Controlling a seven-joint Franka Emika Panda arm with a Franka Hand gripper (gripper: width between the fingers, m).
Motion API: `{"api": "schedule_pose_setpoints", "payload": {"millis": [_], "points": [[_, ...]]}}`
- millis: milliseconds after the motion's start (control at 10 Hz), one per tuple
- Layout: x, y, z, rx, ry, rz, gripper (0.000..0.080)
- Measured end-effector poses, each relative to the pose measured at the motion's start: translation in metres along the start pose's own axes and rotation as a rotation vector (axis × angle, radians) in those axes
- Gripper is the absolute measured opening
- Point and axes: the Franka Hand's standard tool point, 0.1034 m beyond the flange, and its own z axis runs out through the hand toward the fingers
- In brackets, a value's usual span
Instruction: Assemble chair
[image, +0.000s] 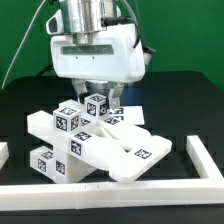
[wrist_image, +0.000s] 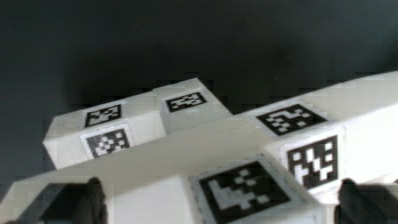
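Black matte tabletop fenced by a low white border rail (image: 120, 186) fills the exterior view, where the white two-finger gripper (image: 102, 99) hangs straight down over the chair (image: 100, 142), a heap of matte white blocky plastic pieces with black-and-white tags; its fingers (image: 117, 98) straddle a small tagged white cube (image: 96, 105) topping the pile, though whether they pinch it I cannot tell. From the wrist view, the cube (wrist_image: 139, 125) lies directly ahead between the dark fingertips (wrist_image: 71, 203), the long slab (wrist_image: 311, 125) running diagonally beside it.
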Motion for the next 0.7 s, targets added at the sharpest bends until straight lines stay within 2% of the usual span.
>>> {"api": "schedule_pose_setpoints", "payload": {"millis": [100,200,400,700], "points": [[0.002,0.001,0.0,0.001,0.0,-0.005,0.0649],[0.012,0.008,-0.002,0.012,0.0,-0.007,0.0649],[0.023,0.021,0.001,0.007,0.006,-0.032,0.0649],[0.024,0.025,0.004,0.005,0.012,-0.041,0.0649]]}}
